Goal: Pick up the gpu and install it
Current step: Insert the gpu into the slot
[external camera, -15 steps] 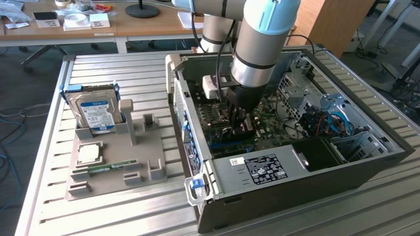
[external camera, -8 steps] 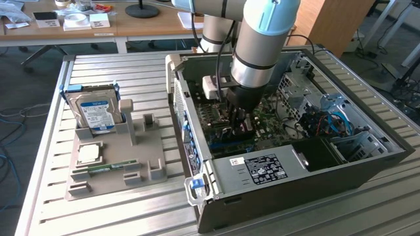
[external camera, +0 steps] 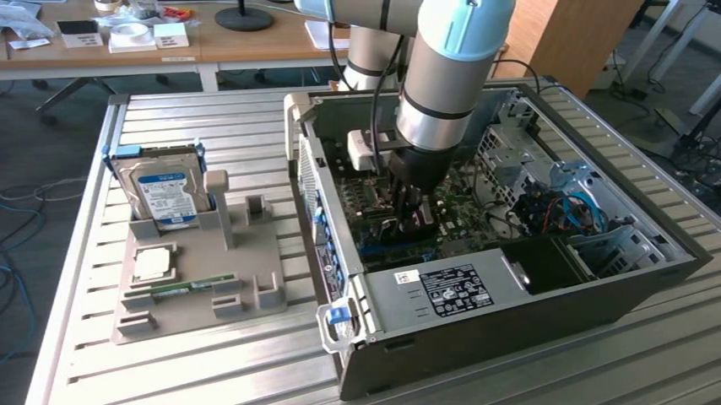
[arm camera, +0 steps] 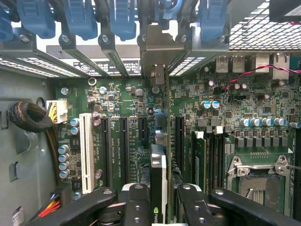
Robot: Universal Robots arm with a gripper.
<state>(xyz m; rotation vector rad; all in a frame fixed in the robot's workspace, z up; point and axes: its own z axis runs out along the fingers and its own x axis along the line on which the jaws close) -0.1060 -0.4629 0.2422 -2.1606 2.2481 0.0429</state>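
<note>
Wrist view shows the end effector (arm camera: 162, 207) down inside the computer case (external camera: 631, 278), clenched on the gpu (arm camera: 159, 176), which stands on its thin edge between the two black fingers (arm camera: 136, 207). So the picking up is done. The card hangs over the motherboard (arm camera: 263, 108), lined up with the long black slots (arm camera: 123, 150), and its metal end plate (arm camera: 157, 61) reaches up to the row of back openings with blue clips (arm camera: 80, 19). I cannot tell if the bottom edge is already in a slot or just above it, so I think the pushing in is not finished, and the card has not been let go. In the exterior view the arm (external camera: 451, 76) reaches straight down into the open case on the table (external camera: 203, 118). There is one arm, one case and one gpu. On the grey holder tray (external camera: 248, 270) at the exterior view's left I count one silver hard drive (external camera: 164, 190) with a blue label standing up, one square chip (external camera: 155, 263) lying flat, and one thin green memory stick (external camera: 186, 287). One white slot (arm camera: 86, 150) stands beside the black slots.
</note>
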